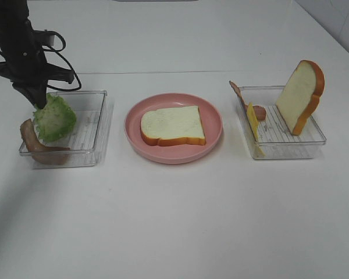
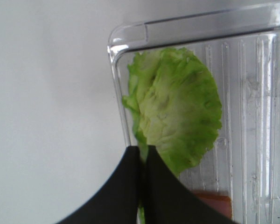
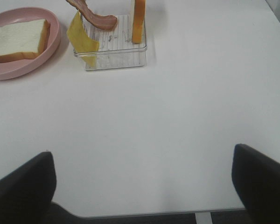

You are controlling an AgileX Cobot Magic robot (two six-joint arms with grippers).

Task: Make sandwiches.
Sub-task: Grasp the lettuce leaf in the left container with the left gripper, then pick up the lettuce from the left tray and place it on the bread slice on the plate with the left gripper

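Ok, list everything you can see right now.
table: 1, white, underneath
plate: 1, pink, centre
trays: 2, clear, left and right of plate
bread slices: 2, white, orange-brown crust; flat on plate, upright in right tray
lettuce leaf: 1, green, left tray's corner
bacon strips: 2, brown-pink; left tray's edge, right tray's corner
cheese slice: 1, yellow, leaning in right tray
left pincer: 1, black, shut on lettuce leaf
right pincer: 1, black, open, over bare table
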